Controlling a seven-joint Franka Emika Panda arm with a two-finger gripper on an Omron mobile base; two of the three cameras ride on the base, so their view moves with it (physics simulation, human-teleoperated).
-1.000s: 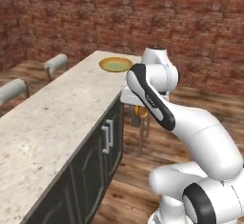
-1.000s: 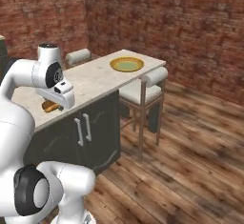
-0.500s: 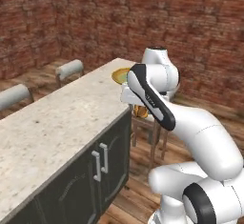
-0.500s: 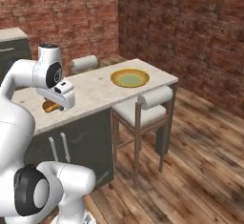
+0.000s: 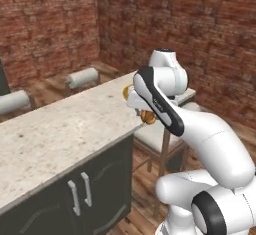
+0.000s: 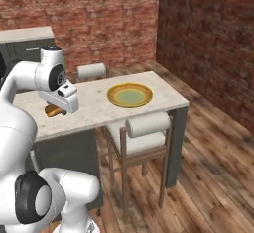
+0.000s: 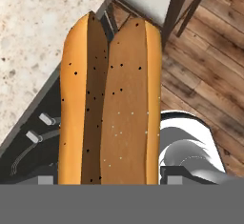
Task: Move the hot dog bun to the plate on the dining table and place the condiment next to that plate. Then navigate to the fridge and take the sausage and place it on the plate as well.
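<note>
My gripper (image 6: 57, 109) is shut on the hot dog bun (image 6: 52, 110), a tan split roll with a darker groove. I hold it just above the front edge of the dining table (image 6: 94, 104), which has a beige speckled top. From the hand camera the hot dog bun (image 7: 109, 99) runs lengthwise between the fingers, over the table's edge and the dark base below. The plate (image 6: 130, 95), yellow-rimmed with a pale green centre, lies near the table's right end, well to the right of the gripper. In the left base view the gripper (image 5: 146, 115) and the hot dog bun (image 5: 148, 117) hang by the table (image 5: 60, 134) corner.
A white-cushioned stool (image 6: 144, 128) stands at the near side of the table by the plate, another stool (image 6: 93, 71) at the far side. Two stools (image 5: 82, 77) line the far side in the left base view. Brick walls close the corner; wooden floor lies to the right.
The whole scene has shifted as the base drove along the table toward its plate end. The arm keeps its pose with the bun still in the gripper.
</note>
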